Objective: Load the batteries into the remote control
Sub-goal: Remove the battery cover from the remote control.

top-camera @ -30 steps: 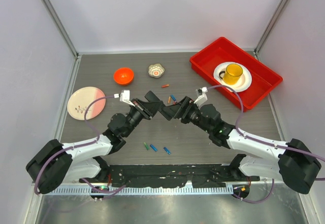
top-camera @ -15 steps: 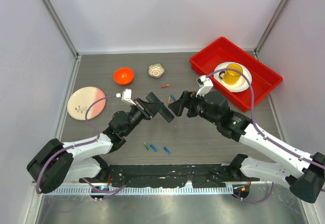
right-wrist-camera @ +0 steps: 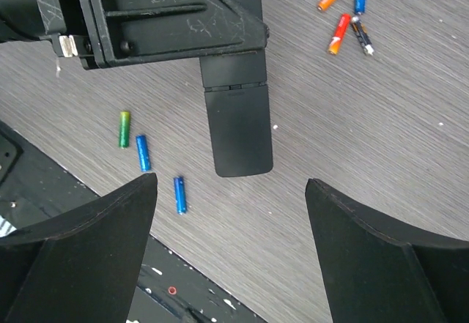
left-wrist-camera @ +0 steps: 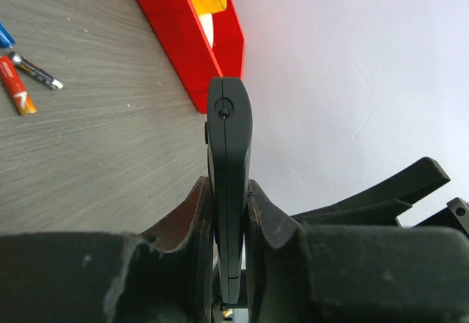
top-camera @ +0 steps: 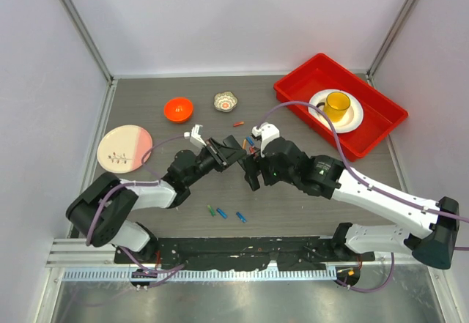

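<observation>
My left gripper (top-camera: 220, 153) is shut on a black remote control (top-camera: 234, 149), held above the table. In the left wrist view the remote control (left-wrist-camera: 229, 140) stands edge-on, clamped between both fingers. My right gripper (top-camera: 253, 168) hangs open just above it; from the right wrist the remote control (right-wrist-camera: 238, 129) lies between the spread fingers (right-wrist-camera: 88, 250). Batteries lie loose on the table: a green one (right-wrist-camera: 124, 129) and two blue ones (right-wrist-camera: 142, 152) near the front edge. An orange, blue and red cluster (right-wrist-camera: 339, 34) lies farther back.
A red tray (top-camera: 293, 88) at the back right holds a white plate (top-camera: 316, 105) and a yellow cup (top-camera: 338, 105). An orange bowl (top-camera: 178, 108) and a small patterned bowl (top-camera: 226, 102) stand at the back. At the left lies a pink plate (top-camera: 124, 148).
My right gripper has swung from beside the remote control to a spot over it, and its jaws have widened. The left gripper has moved down with the remote control still held.
</observation>
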You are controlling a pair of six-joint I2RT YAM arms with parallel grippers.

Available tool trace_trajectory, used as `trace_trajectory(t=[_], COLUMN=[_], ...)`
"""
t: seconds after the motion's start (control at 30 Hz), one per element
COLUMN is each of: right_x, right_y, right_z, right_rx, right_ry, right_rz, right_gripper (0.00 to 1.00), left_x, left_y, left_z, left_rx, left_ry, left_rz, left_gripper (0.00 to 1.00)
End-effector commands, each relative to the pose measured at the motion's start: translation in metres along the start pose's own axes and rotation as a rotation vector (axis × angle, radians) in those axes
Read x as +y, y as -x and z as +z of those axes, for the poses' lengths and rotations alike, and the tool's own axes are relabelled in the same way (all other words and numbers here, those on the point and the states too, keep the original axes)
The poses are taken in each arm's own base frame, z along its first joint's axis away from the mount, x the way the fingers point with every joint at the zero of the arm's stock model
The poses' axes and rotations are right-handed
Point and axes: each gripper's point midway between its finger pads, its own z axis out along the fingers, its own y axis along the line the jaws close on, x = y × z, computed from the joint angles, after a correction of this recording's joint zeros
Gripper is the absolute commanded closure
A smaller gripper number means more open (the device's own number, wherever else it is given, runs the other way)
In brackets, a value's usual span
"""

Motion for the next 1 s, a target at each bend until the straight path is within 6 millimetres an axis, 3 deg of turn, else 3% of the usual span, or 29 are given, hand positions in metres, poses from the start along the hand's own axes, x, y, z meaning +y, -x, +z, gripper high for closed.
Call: trace_trajectory(t=[0.0,0.23,0.97], right_x=[-0.006,-0.004,-0.007], right_y=[0.012,-0.001,-0.003], right_z=[-0.008,0.003,0.016], right_rx=[-0.017,0.038,0.029], right_ry=[-0.048,-0.043,-0.064], right_rz=[-0.04,-0.077,-0.089], right_gripper=[0.13,0.16,0.35], left_x=[-0.046,-0.051,-0.045], left_y=[0.006,0.004,0.001], left_z=[0.006,0.007,0.008], left_rx=[0.009,0.024,0.035], left_ry=[-0.192,-0.23,-0.222], left_rz=[-0.049,-0.058,-0.061], left_gripper=[1.0,1.0,1.0])
